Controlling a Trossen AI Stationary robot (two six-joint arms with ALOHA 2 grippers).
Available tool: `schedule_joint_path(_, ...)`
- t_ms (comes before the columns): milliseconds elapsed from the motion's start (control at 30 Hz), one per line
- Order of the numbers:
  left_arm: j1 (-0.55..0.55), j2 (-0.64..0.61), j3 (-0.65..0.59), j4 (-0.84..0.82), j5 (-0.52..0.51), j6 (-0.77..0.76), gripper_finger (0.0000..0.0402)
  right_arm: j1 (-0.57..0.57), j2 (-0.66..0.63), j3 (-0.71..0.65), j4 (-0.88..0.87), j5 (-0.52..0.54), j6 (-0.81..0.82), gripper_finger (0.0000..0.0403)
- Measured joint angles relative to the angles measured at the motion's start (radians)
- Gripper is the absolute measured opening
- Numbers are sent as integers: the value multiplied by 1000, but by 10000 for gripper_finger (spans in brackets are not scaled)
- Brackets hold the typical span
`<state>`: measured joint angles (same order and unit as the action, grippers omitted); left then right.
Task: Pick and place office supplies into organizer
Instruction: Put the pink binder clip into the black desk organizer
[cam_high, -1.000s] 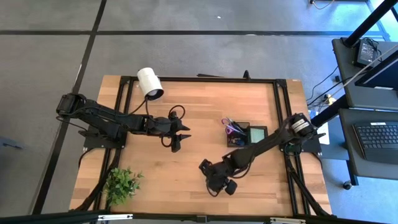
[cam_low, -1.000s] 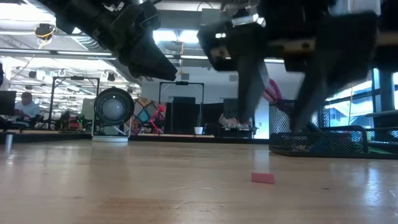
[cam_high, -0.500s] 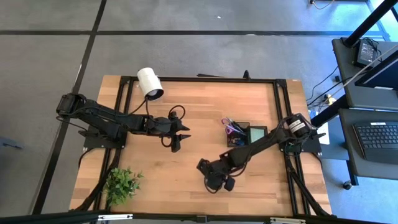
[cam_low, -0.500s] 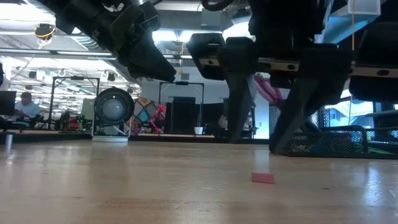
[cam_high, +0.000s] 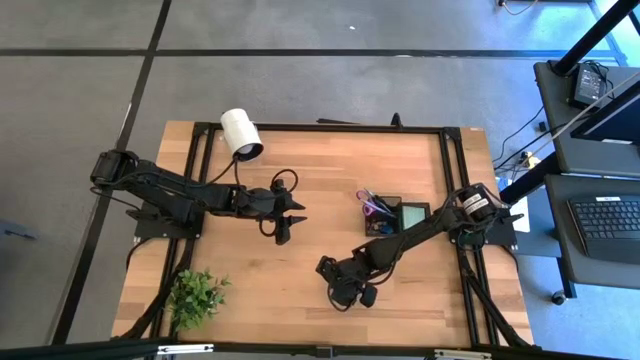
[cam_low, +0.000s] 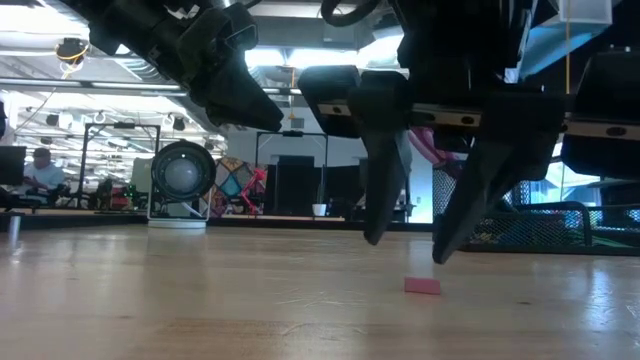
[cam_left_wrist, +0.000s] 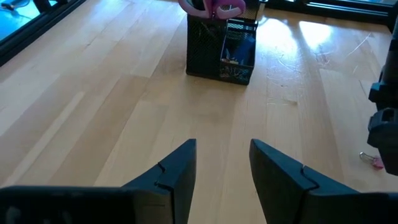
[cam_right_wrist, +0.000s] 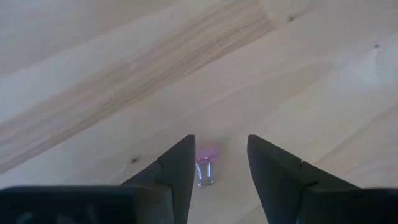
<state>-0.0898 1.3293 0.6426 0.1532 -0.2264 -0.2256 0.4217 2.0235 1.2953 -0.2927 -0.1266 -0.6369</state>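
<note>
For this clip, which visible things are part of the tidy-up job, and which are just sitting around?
Part of the job:
- small pink clip on the wood, below the open right gripper
- black mesh organizer holding purple-handled scissors

Just lying about:
- white cylinder
- small green potted plant
- left gripper, open, waiting mid-table

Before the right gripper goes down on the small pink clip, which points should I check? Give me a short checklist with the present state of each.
1. Right gripper open: ok, a gap shows between its fingers.
2. Pink clip lined up between the fingers: ok in the right wrist view.
3. Fingertips above the table, not touching: ok in the low view.
4. Clip lying free, nothing beside it: ok.
5. Left gripper out of the way: ok, it hangs open over the table's middle.
6. Room in the organizer for the clip: cannot tell; purple scissors already stand in it.
</note>
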Motion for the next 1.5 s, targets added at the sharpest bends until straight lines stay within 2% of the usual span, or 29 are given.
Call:
schedule_joint_path(567,0,0,0,-1,0,-26,143,-2,57,5,13,-41,6,149)
schedule_joint_path(967,0,0,0,0,0,-27,143,-2,60,6,-76,-37,85,149)
schedule_joint_path(1500,0,0,0,0,0,-26,143,-2,61,0,-57,-37,84,142)
